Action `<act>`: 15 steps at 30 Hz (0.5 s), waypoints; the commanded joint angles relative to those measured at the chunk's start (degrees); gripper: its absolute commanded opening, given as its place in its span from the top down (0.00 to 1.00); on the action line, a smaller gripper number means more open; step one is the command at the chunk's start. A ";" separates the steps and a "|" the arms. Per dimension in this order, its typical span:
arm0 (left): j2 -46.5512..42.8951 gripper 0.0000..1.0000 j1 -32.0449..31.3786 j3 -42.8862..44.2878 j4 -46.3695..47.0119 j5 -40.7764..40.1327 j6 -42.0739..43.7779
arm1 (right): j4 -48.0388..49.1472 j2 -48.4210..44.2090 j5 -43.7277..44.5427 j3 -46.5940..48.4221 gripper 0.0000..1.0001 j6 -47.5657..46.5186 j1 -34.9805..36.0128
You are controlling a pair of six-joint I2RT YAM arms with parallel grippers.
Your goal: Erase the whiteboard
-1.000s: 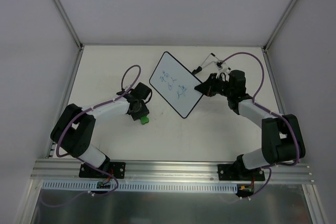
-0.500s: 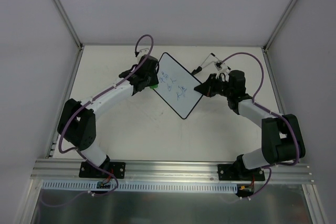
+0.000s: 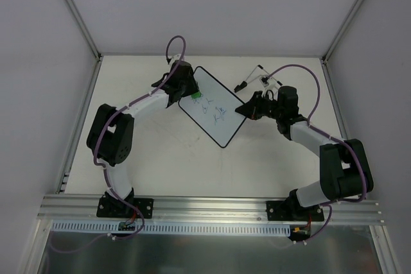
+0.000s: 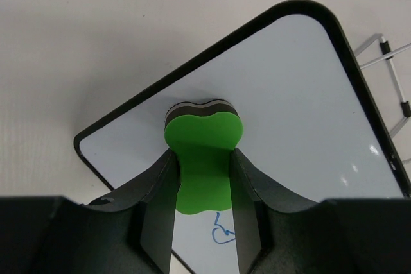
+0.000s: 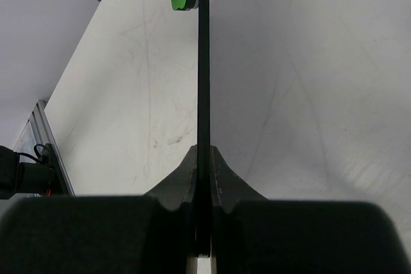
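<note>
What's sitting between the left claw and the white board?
A green eraser, pinched by the left gripper, its dark underside toward the whiteboard; the left wrist view shows it.

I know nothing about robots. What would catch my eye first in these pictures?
The bright green eraser, pinched in the left gripper, sits over the left part of the whiteboard in the middle of the table. The right gripper clamps the board's opposite corner, and blue scribbles mark its middle.

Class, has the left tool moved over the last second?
Yes: the left tool went away from the front rail, carrying the green eraser onto the whiteboard.
</note>
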 commanded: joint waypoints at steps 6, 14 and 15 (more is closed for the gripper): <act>-0.83 1.00 0.87 -5.15 13.79 6.79 -6.29 | -1.91 1.27 -0.91 1.51 1.00 -2.79 2.00; -1.10 1.00 0.70 -7.27 14.06 5.66 -7.26 | -2.00 1.71 -0.30 1.68 1.00 -2.79 2.70; -1.10 1.00 0.87 -8.31 13.97 5.39 -7.43 | -2.18 1.62 -0.30 1.77 1.00 -2.88 2.79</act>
